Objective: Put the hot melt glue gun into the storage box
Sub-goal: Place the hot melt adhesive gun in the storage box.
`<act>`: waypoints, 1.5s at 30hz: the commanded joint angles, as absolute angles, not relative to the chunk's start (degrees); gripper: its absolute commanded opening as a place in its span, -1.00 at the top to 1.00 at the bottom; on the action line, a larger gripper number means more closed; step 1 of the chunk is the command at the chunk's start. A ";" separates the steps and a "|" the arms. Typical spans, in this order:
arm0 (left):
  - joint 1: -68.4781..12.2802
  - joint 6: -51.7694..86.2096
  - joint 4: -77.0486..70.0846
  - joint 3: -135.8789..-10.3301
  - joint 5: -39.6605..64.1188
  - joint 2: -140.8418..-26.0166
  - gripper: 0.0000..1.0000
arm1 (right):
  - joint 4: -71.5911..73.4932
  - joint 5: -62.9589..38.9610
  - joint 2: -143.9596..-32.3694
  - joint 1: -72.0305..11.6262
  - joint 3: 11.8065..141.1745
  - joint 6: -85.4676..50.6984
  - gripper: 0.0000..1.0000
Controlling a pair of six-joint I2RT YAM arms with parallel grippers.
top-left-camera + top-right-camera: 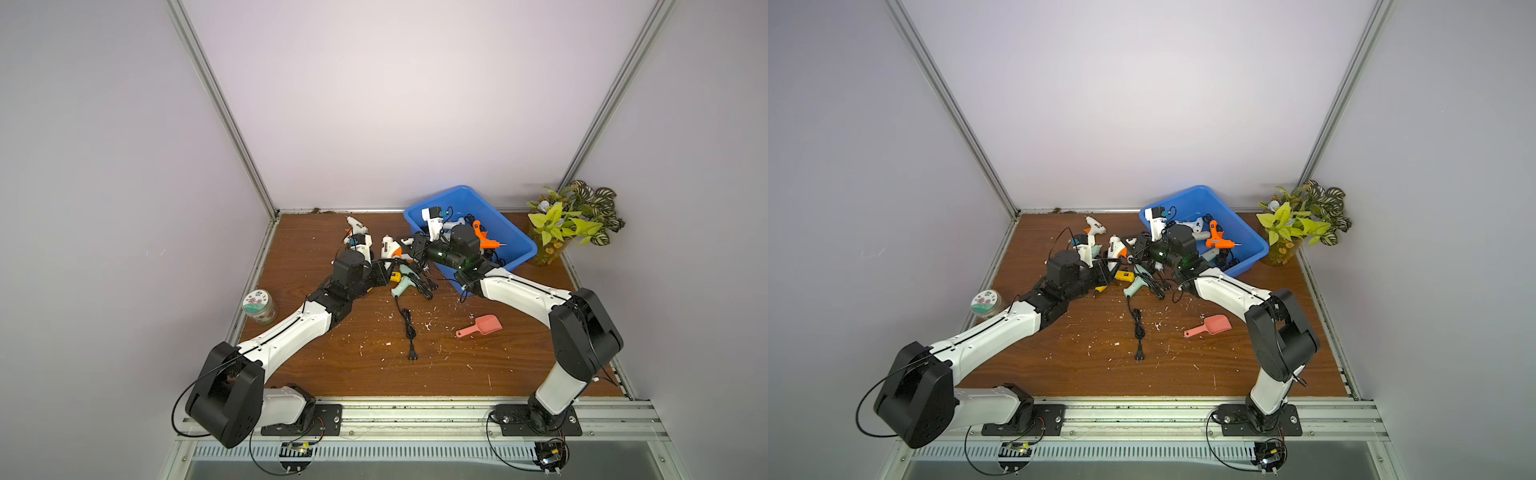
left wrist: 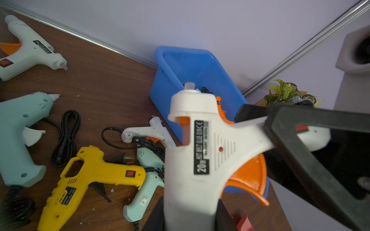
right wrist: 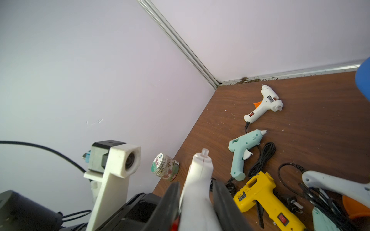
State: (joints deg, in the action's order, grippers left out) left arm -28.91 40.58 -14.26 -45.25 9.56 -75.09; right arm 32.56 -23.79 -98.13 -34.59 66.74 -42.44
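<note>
Two arms, my left arm (image 1: 286, 332) and my right arm (image 1: 519, 291), reach in over the brown table (image 1: 498, 365) and meet near the back. The big blue storage box (image 1: 519, 245) sits at the back on the right arm's side. An orange glue gun (image 1: 484, 239) and some white ones lie inside it with their cords. A leafy plant (image 1: 573, 220) stands just past the box.

Both grippers are on one white glue gun (image 2: 200, 140) with an orange trigger. My left gripper (image 2: 189, 215) is pinching its barrel. My right gripper (image 3: 197, 200) is squeezed tight on its handle. The gun is up off the table, just beside the box on the left arm's side, not in it.

Under it, on the table, lie a yellow glue gun (image 2: 90, 176) and a pale green glue gun (image 2: 20, 136). A pink scoop (image 1: 482, 326) lies nearer to me, and a little jar (image 1: 259, 305) stands by the left wall.
</note>
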 commanded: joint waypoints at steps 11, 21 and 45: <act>-29.55 41.27 -21.01 -44.31 8.97 -70.85 -0.98 | 27.56 -20.37 -91.35 -33.38 70.30 -36.62 0.76; -29.54 40.43 -22.92 -38.14 0.09 -61.64 -0.98 | 14.14 -15.95 -88.18 -25.11 78.84 -28.71 0.77; -29.50 38.83 -20.30 -35.07 -7.00 -57.65 -0.98 | -2.32 -11.67 -102.78 -10.81 83.41 -16.34 0.80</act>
